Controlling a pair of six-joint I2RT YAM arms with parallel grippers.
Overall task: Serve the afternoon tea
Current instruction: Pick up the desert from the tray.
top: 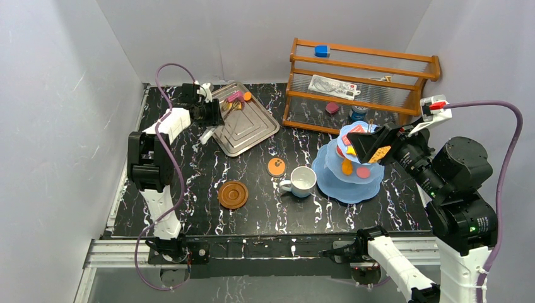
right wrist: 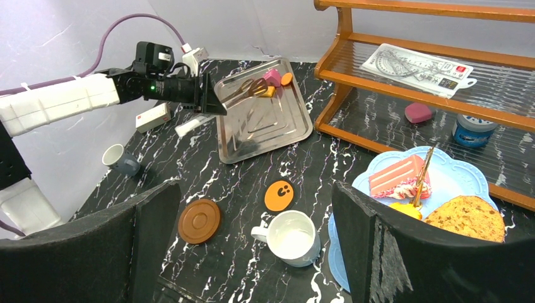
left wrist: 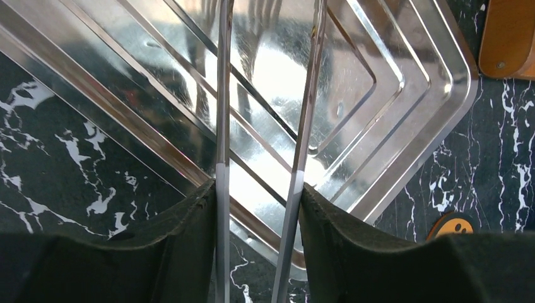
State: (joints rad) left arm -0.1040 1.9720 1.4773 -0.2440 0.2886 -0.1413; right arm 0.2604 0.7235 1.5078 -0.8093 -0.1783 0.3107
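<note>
The serving looks roughly half done. The light-blue three-tier stand (right wrist: 464,177) on the right of the table (top: 189,164) already carries several pastries; its top tier shows a pink cake slice (right wrist: 397,177) and a flat brown pastry (right wrist: 467,218), and from above more small pieces sit on the tiers below.

A pink pastry (right wrist: 272,77) and an orange pastry (right wrist: 287,79) lie at the far corner of the silver tray (right wrist: 271,126), not yet carried across; an orange cookie (right wrist: 279,196) lies on the bare table between tray and stand.

The left gripper (left wrist: 260,208) has its jaws drawn partway in, pinching the two metal arms of the tongs (left wrist: 221,95); the tong tips reach to those two tray pastries, so the step in hand is probably picking one up. Whether the tips have one gripped is too small to tell.

The right gripper (right wrist: 253,189) hangs over the stand with its jaws spread wide and nothing between them.

The cups are not set out; the white mug (right wrist: 291,235) stands on the table just beside the stand, apart from the brown saucer (right wrist: 199,221), which is bare; the grey mug (right wrist: 118,158) sits far off by the left wall, seemingly tipped.
</note>
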